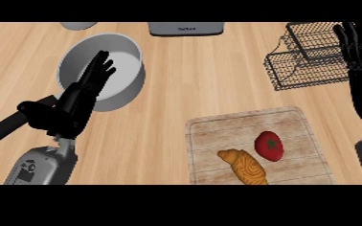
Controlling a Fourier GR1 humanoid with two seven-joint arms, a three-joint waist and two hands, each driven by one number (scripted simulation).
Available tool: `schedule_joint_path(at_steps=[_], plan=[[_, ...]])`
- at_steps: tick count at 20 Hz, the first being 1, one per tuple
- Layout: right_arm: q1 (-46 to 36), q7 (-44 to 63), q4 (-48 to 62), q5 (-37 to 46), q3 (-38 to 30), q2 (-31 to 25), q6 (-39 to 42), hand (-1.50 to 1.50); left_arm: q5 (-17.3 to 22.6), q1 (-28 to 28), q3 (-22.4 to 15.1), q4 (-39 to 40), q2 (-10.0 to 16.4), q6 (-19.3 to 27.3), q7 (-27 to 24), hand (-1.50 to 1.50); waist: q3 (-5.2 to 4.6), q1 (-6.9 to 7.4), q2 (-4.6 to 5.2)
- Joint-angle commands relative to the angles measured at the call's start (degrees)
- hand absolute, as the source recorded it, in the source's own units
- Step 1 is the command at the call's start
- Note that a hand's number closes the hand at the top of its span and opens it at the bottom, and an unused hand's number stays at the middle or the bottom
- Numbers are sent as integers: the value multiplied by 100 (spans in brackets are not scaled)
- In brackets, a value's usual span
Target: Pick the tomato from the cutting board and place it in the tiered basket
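Tomato: lies on the cutting board, towards the counter's near right corner; not yet lifted.
Tomato's long axis: runs roughly from the far edge to the near edge, slightly slanted.
Neighbour on the board: a croissant just beside the tomato on its left, nearer the near edge.
Tiered basket: black wire, at the far right corner, well apart from the board and farther from the robot.
Right hand: at the counter's right edge, beside the basket; fingers straight and pointing away, holding nothing; partly cut off.
Left hand: on the left side, fingers straight and spread over a grey saucepan; holding nothing.
Deciding relation: the tomato lies to the near left of the right hand and far to the right of the left hand; the right hand is judged the nearer and better placed.
Coming move (judged): bring the right hand back towards the near edge and down onto the tomato.
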Motion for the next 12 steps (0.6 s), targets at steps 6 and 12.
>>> schedule_joint_path(at_steps=[6,12], plan=[[1311,-245,-61,-2471,-1541,1050,105,150,-927,243,322,275,-87,1110,-417,0,-96,-280,5],[1918,456,410,-3951,-1418,1653,1206,-150,-1029,546,-89,260,-398,1161,-414,0,-98,-166,14]])
